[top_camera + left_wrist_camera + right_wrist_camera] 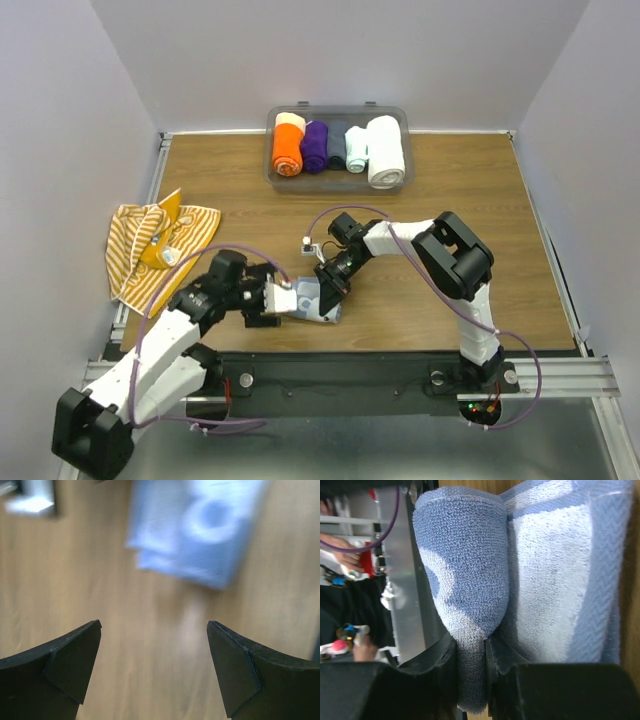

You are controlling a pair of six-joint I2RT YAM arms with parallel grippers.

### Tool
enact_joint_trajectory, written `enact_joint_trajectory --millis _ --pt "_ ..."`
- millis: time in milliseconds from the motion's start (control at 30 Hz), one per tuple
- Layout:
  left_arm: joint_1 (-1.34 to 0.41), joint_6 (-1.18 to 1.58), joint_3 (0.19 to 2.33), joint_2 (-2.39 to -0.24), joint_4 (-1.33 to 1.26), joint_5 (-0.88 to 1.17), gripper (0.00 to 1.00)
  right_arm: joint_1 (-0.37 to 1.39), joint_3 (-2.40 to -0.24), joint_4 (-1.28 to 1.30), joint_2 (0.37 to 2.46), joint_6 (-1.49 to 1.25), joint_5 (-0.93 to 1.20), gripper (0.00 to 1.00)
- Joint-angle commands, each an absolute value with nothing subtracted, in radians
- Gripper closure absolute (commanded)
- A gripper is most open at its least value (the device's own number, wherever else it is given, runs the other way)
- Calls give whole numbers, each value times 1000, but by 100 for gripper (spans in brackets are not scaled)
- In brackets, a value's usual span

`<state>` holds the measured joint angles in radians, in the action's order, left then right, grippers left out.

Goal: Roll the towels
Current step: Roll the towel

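Wooden table carries two towels: the blue towel at 6 o'clock near the front edge, and the striped towel lying crumpled at 9 o'clock. One clear bin at 12 o'clock holds five rolls side by side. The right gripper pinches a fold of the blue towel, and the left gripper stands wide apart near it, holding nothing.

Pale blue with whiter patches on the small towel. Yellow-orange and white stripes, plus a solid yellow side, on the larger towel. In the clear grey bin: orange roll with a cream end, purple roll, white roll. Warm brown wood grain across the table.
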<state>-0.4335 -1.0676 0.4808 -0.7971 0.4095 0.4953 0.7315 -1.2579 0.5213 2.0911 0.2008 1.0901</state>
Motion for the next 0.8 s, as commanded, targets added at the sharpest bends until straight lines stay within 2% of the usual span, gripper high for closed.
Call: enact_joint_trajectory --millis 0,133,267,433,667,767 --pt "-595 -1078 407 -697 281 400 1 706 -1284 568 2152 196 1141 99" --pt "-799 -1051 385 -733 192 318 1 692 -1302 580 2187 199 1158 98" --pt "-908 -1048 388 -808 127 270 3 683 -1319 591 2218 192 1184 98" --pt "-982 -1022 397 -932 34 210 10 675 -1331 603 2243 196 1218 97" --pt "-1032 -1049 334 -1005 -130 87 11 669 -1333 621 2270 207 1253 97" --pt "-1049 -1054 310 -1043 -163 61 14 667 -1338 626 2283 213 1253 97"
